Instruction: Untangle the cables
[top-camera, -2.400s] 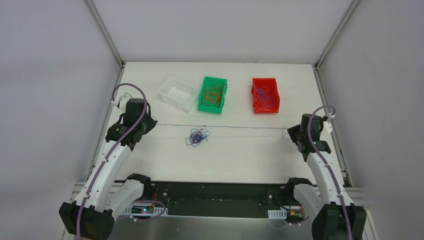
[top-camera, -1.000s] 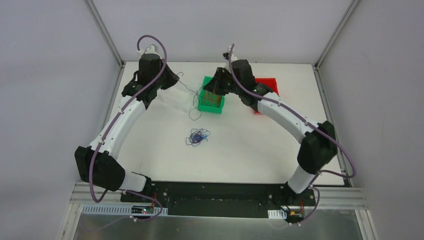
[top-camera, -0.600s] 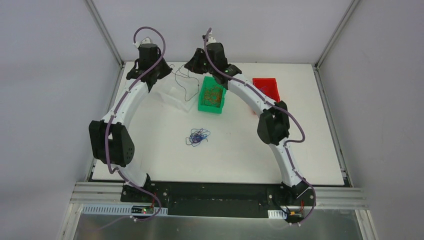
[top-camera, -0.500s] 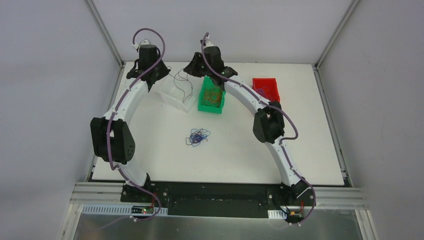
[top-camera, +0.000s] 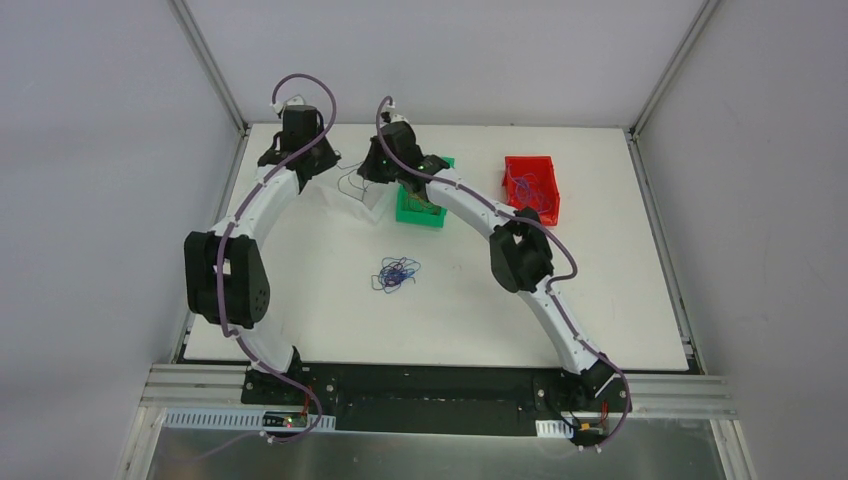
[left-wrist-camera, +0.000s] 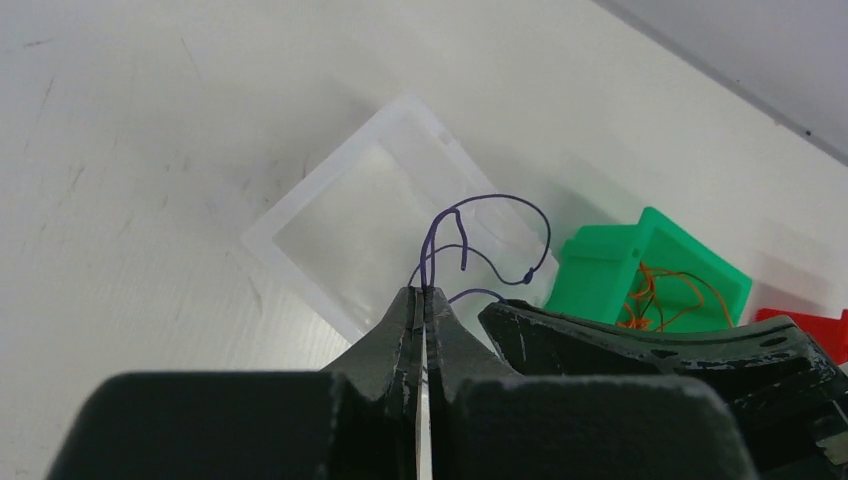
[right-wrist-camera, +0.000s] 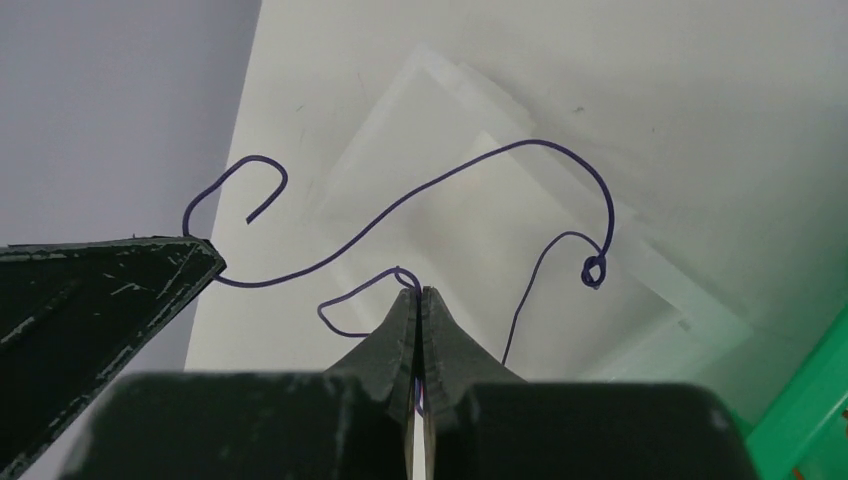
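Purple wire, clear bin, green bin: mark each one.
purple wire (right-wrist-camera: 593, 270), right wrist view, on its small knot.
clear bin (left-wrist-camera: 318, 180), left wrist view, on its upper-left rim.
green bin (left-wrist-camera: 600, 272), left wrist view, on its outer wall.

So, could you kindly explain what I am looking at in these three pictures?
These are two robot arms, a left arm and a right arm, bolted at the near edge of a white table. The wide picture looks down from above and behind them. The other two come from a camera on each wrist. On the table sit a clear bin, a green bin holding orange wires, a red bin holding bluish wires, and a small loose tangle of wires. Above the clear bin, the left tool and the right tool are each shut on the same dark purple wire.
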